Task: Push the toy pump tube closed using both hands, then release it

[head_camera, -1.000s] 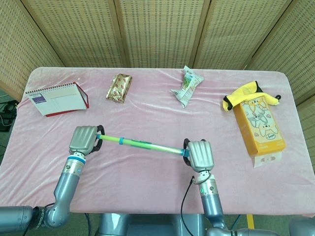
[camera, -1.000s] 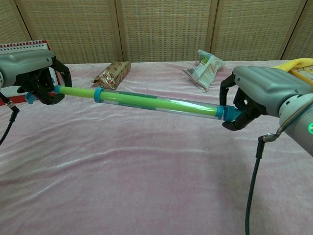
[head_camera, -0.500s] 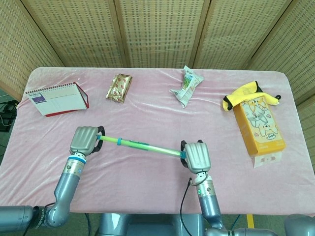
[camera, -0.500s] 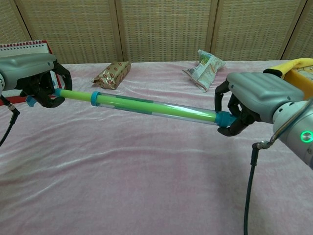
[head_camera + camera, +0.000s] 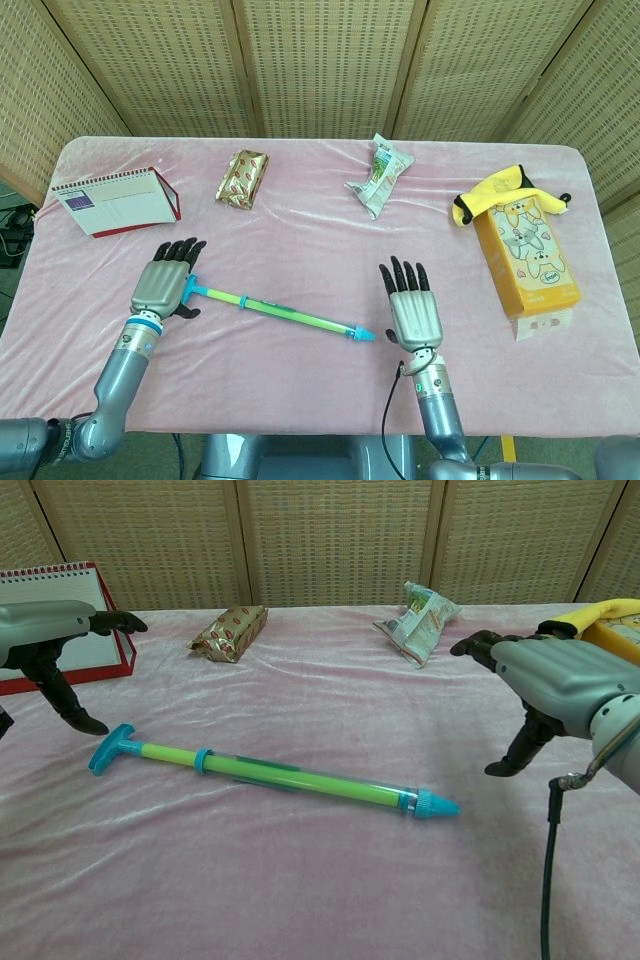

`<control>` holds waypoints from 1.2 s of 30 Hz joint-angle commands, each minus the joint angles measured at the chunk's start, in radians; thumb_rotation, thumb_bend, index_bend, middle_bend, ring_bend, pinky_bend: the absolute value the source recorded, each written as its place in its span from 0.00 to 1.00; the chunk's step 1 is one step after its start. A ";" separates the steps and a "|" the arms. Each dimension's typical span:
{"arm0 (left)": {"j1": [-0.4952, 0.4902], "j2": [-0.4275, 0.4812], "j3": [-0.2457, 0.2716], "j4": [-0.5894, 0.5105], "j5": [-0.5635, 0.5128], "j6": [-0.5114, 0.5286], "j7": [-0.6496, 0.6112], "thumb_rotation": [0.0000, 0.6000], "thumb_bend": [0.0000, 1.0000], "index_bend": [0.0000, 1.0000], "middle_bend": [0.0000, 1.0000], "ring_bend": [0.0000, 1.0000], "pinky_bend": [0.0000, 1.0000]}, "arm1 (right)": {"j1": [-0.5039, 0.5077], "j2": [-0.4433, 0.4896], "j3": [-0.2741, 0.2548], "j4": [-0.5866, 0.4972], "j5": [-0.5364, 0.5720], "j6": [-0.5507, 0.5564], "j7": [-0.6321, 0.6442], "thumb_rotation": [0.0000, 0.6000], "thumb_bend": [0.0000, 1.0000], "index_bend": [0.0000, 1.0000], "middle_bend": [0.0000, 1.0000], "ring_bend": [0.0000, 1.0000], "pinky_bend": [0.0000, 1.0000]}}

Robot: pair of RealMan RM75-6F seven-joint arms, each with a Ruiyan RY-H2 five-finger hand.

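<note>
The toy pump tube (image 5: 285, 312) (image 5: 290, 777) lies flat on the pink cloth, a green rod in a clear barrel with a teal T-handle at the left and a teal nozzle at the right. My left hand (image 5: 165, 283) (image 5: 50, 630) hovers over the handle end with its fingers spread, holding nothing. To the right of the nozzle, my right hand (image 5: 410, 308) (image 5: 550, 675) is also spread and apart from the tube.
At the back of the pink-covered table (image 5: 300, 220) lie a spiral notebook (image 5: 115, 200), a brown snack packet (image 5: 243, 177) and a green-white packet (image 5: 378, 175). A yellow box (image 5: 525, 255) with a yellow plush toy (image 5: 495, 192) stands at the right.
Both hands have let go of the tube ends and spread their fingers. The tube has dropped onto the cloth and now lies between them.
</note>
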State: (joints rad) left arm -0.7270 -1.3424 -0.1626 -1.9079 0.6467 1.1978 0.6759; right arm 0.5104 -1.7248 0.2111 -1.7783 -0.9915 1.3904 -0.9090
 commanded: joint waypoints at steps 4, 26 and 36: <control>0.064 0.035 0.044 -0.035 0.094 0.016 -0.095 1.00 0.13 0.00 0.00 0.00 0.00 | -0.046 0.076 -0.063 -0.013 -0.078 0.009 0.100 1.00 0.20 0.00 0.00 0.00 0.00; 0.477 0.008 0.332 0.227 0.775 0.396 -0.411 1.00 0.14 0.00 0.00 0.00 0.00 | -0.288 0.277 -0.345 0.290 -0.589 0.197 0.746 1.00 0.19 0.00 0.00 0.00 0.00; 0.535 0.027 0.319 0.244 0.851 0.447 -0.426 1.00 0.14 0.00 0.00 0.00 0.00 | -0.332 0.292 -0.330 0.330 -0.633 0.240 0.830 1.00 0.19 0.00 0.00 0.00 0.00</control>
State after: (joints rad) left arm -0.1939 -1.3169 0.1582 -1.6629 1.4964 1.6446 0.2508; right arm 0.1800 -1.4343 -0.1218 -1.4479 -1.6193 1.6280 -0.0811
